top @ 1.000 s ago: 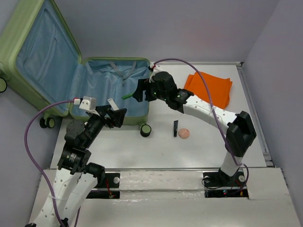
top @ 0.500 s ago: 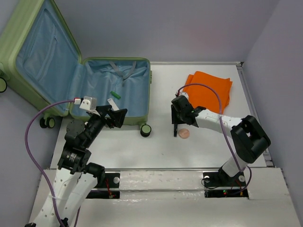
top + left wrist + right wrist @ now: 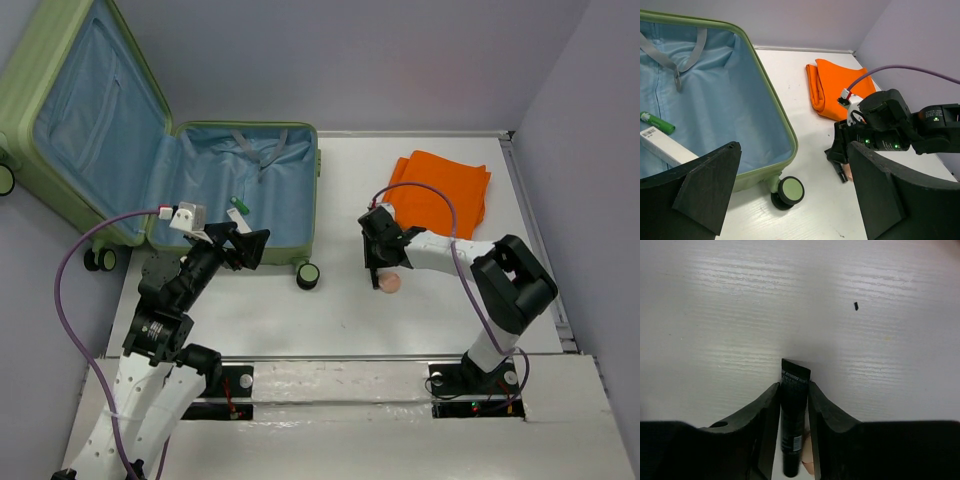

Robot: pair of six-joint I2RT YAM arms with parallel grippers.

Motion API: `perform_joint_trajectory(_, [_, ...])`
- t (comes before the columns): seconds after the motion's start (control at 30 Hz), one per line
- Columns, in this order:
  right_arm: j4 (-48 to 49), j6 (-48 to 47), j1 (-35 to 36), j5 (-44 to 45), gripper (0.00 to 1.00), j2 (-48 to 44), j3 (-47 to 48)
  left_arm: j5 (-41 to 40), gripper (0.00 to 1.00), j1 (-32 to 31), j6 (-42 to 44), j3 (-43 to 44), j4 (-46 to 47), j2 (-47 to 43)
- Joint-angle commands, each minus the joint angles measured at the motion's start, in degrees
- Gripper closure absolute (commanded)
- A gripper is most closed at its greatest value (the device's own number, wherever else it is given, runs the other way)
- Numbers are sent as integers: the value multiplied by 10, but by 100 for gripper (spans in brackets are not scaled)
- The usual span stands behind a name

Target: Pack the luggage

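The luggage [image 3: 316, 190] lies open at the left, a light-green hard shell with blue lining and its lid [image 3: 80, 110] propped up. A green tube [image 3: 240, 201] and a white box [image 3: 665, 146] lie inside it. On the table, my right gripper [image 3: 375, 262] is down on a black tube [image 3: 794, 405], with both fingers pressed against its sides. A pink round object [image 3: 391, 283] touches the tube's near end. My left gripper [image 3: 245, 245] hovers open over the suitcase's front rim [image 3: 771, 100], holding nothing.
A folded orange cloth [image 3: 445, 185] lies behind the right gripper at the back right. A suitcase caster wheel [image 3: 308, 276] sticks out onto the table left of the black tube. The table's raised edge runs along the right side.
My right arm left the green tube in the suitcase, swung right to the table, dropped over the black tube and closed its fingers on it. The left arm stayed put.
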Motion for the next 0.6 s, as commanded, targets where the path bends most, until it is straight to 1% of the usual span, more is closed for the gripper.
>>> perform_joint_trajectory(0.0, [13, 6, 5, -12, 69, 2, 13, 8, 1, -1, 3, 12, 27, -3])
perform_joint_trajectory(0.1, [16, 8, 5, -20, 81, -12, 19, 8, 1, -1, 2, 12, 27, -4])
perform_joint_trajectory(0.23, [26, 6, 5, -48, 82, -83, 35, 10, 1, -1, 2, 13, 26, -5])
perform_joint_trajectory(0.33, [43, -8, 5, -106, 82, -107, 96, 11, 1, -1, 1, 12, 27, -4])
perform_joint_trajectory(0.37, [53, -8, 5, -121, 82, -105, 117, 12, 1, -1, 1, 13, 27, -4])
perform_joint_trajectory(0.4, [67, -2, 5, -157, 83, -86, 169, 12, 1, 0, 0, 12, 26, -3])
perform_joint_trajectory(0.47, [71, 11, 26, -198, 83, -52, 238, 12, 1, 1, 0, 12, 27, -3])
perform_joint_trajectory(0.5, [78, 15, 33, -205, 83, -34, 273, 12, 1, 2, 0, 12, 26, -2])
perform_joint_trajectory(0.53, [95, 21, 38, -215, 84, 7, 338, 12, 1, 4, 0, 12, 27, -2])
perform_joint_trajectory(0.57, [96, 35, 38, -237, 72, 30, 372, 10, 1, 4, 1, 12, 27, -2])
